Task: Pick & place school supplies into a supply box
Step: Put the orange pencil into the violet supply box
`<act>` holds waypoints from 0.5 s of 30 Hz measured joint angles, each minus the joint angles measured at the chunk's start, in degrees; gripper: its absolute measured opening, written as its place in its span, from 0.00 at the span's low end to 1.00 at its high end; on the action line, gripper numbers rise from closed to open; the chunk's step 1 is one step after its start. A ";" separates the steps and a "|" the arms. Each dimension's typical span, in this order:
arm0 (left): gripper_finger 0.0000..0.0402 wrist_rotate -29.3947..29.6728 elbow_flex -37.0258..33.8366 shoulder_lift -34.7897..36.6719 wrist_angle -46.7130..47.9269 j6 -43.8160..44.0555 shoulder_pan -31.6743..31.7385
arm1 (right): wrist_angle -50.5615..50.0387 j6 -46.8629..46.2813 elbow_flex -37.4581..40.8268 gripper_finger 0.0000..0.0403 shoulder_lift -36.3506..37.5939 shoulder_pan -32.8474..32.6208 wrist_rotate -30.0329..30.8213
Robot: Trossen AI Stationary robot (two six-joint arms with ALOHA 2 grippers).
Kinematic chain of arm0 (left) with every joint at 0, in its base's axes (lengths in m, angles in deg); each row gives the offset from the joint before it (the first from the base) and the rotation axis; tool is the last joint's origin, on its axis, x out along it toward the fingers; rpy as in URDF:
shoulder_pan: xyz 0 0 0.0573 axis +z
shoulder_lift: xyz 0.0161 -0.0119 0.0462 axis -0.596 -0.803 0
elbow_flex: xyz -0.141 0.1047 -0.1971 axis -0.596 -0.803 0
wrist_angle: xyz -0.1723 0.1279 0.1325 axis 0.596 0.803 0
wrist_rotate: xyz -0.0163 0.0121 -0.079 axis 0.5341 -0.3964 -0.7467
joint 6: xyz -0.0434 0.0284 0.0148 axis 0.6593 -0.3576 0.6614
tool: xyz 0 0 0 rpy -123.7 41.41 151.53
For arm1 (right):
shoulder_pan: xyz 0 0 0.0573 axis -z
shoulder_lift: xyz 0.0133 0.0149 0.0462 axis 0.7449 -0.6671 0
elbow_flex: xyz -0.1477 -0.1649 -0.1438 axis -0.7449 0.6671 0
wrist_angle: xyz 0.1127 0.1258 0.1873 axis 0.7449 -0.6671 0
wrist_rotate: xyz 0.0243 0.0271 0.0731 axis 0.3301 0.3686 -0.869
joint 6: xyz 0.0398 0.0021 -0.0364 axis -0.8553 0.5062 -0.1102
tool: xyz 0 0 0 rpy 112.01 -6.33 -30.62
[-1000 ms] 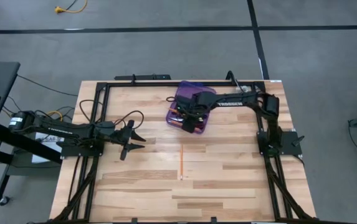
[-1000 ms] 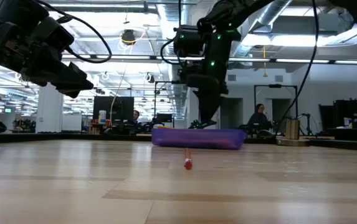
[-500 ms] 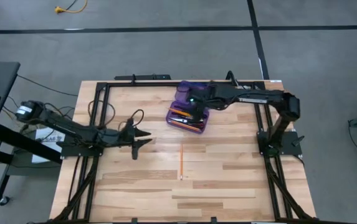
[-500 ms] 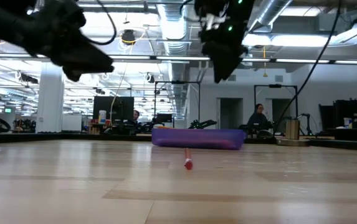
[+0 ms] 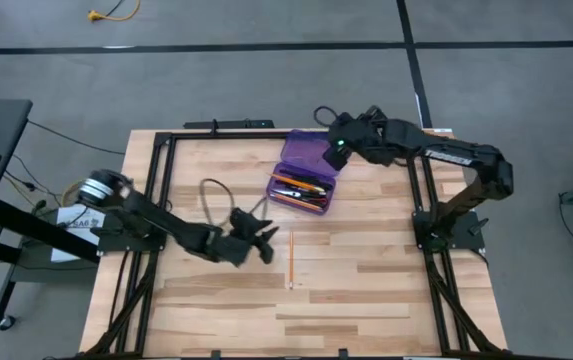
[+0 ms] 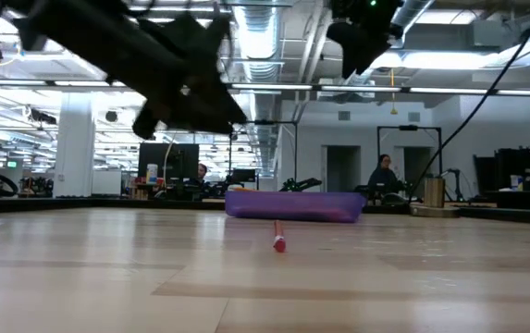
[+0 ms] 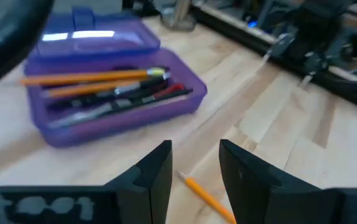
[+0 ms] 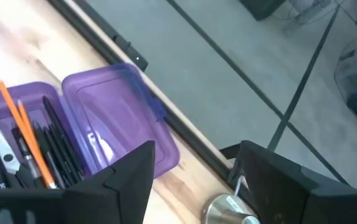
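One orange pencil (image 5: pixel 291 261) lies flat on the table, its red eraser end (image 6: pixel 279 243) toward the near edge. My left gripper (image 5: pixel 265 240) hovers open just left of its far end; in the left wrist view the pencil (image 7: pixel 207 196) runs between the fingers of the left gripper (image 7: pixel 194 167), untouched. The purple box (image 5: pixel 302 189) sits behind it, lid (image 8: pixel 117 113) swung open, holding orange pencils (image 7: pixel 85 78), black pens (image 8: pixel 52 144) and scissors (image 8: pixel 2 149). My right gripper (image 8: pixel 194 177) is open, high above the box's far right corner (image 5: pixel 334 136).
A round silver disc (image 8: pixel 229 211) sits on the table by the far edge, beyond the open lid. The black frame rail (image 5: pixel 226 126) runs along the far edge. Bare wood (image 5: pixel 366 290) lies right of and nearer than the loose pencil. People sit in the room behind (image 6: pixel 384 174).
My right gripper has risen out of the purple box and drawn back up toward the table's far right. My left gripper has moved a short way rightward, ending beside the loose pencil. The pencil and box have stayed put.
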 joint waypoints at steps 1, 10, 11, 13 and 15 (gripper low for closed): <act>0.29 0.30 2.20 -2.38 1.68 2.01 0.00 | -0.08 0.52 -0.02 0.57 0.76 0.28 -0.02; 0.23 -0.12 24.04 -18.52 18.65 17.05 0.86 | -3.03 3.78 0.00 0.57 4.74 0.70 -2.39; 0.23 -0.72 26.37 -19.38 21.49 18.82 1.02 | -4.09 3.90 0.00 0.57 4.90 0.68 -2.79; 0.22 -2.11 31.03 -21.20 27.99 22.51 1.22 | -5.81 4.86 0.00 0.57 5.07 0.68 -3.41; 0.22 -2.57 35.25 -23.09 35.12 26.11 1.31 | -7.91 5.25 0.00 0.57 5.07 0.68 -3.39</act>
